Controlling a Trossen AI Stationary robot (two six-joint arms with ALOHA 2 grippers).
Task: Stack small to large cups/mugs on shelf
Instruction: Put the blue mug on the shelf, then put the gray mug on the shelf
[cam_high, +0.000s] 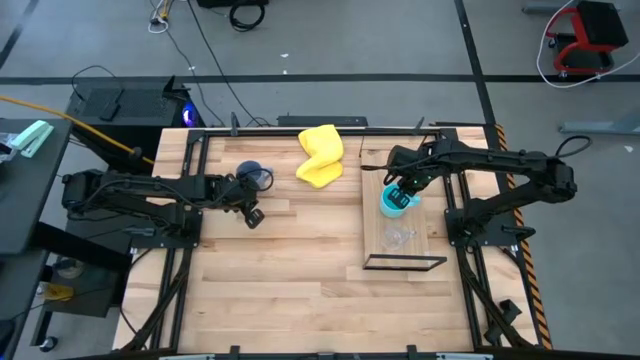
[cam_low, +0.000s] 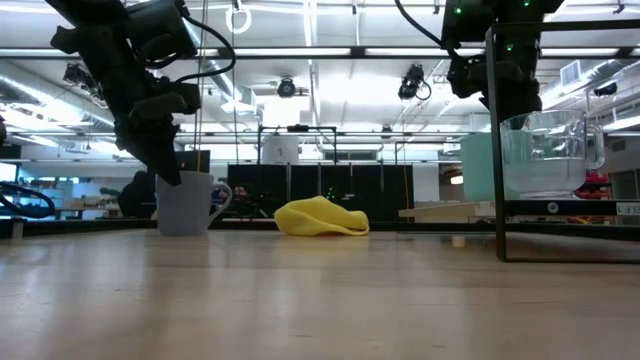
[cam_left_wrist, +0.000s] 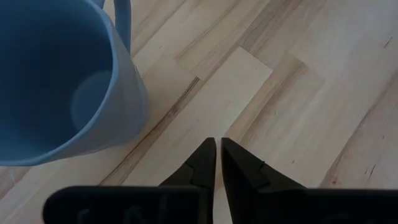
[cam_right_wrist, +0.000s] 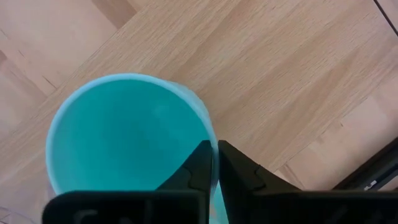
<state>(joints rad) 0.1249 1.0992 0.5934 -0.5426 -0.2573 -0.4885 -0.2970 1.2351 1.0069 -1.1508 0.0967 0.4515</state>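
Cyan mug (cam_high: 397, 201), grey-blue mug (cam_high: 253, 175), clear glass cup (cam_high: 398, 237), yellow cloth (cam_high: 320, 156), light-wood shelf (cam_high: 374, 215)

Open tabletop (cam_high: 290, 270): lower centre and lower left, free passage.
Shelf (cam_high: 400, 215): centre right, crowded by cyan mug (cam_high: 395, 203), glass cup (cam_high: 398, 237), right gripper (cam_high: 400, 192).
Yellow cloth (cam_high: 320, 155): blocks upper centre.
Grey-blue mug (cam_high: 253, 175): upper left, left gripper (cam_high: 252, 214) beside it.

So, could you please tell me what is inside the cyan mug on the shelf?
The cyan mug looks empty: bare cyan walls and floor. The right gripper pinches its rim, one finger inside, hiding a strip of the interior. It stands on the shelf.
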